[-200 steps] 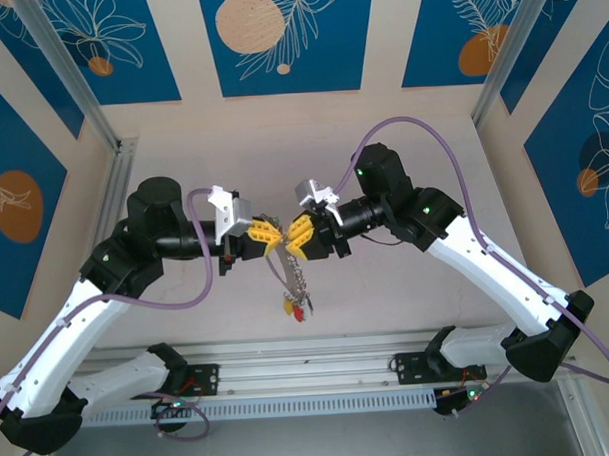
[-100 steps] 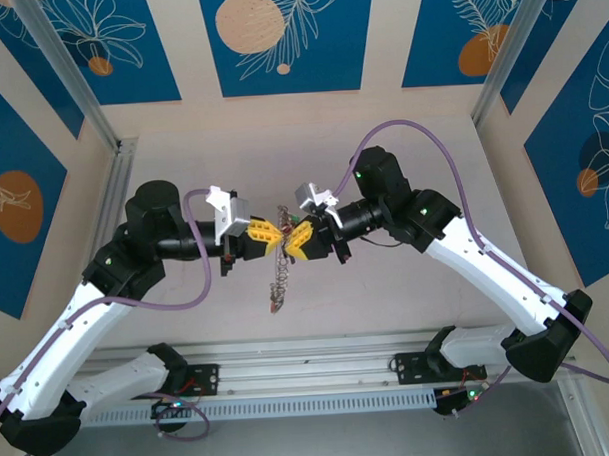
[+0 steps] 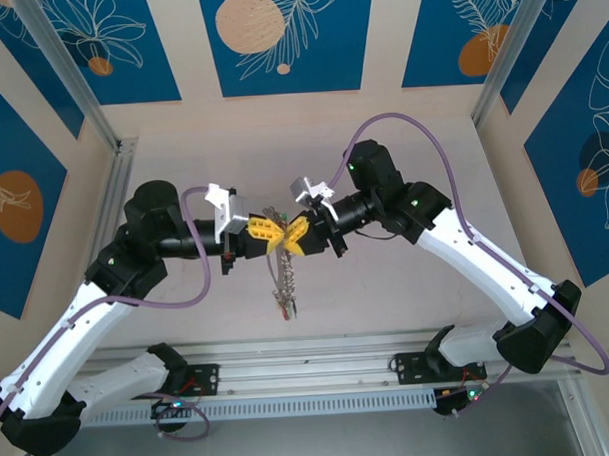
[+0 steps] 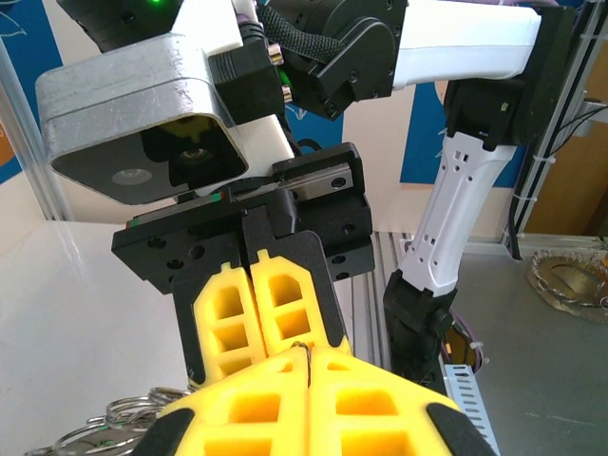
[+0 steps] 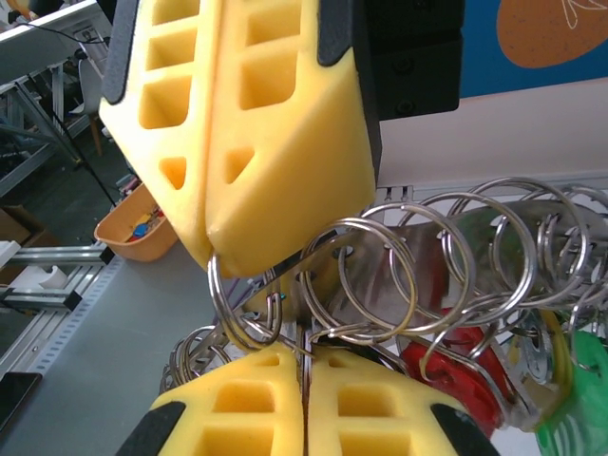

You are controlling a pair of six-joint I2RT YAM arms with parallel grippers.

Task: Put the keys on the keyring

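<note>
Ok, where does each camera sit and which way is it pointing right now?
Top external: above and behind both arms, looking down at the table; left gripper and right gripper tip to tip, keyring hanging below.
Left wrist: on the left arm, facing the right gripper head-on; own yellow fingers at the bottom.
Right wrist: on the right arm, facing the left gripper; own fingers at the bottom, keys between.
Shared: both wrist views show the keyring's wire pinched.
</note>
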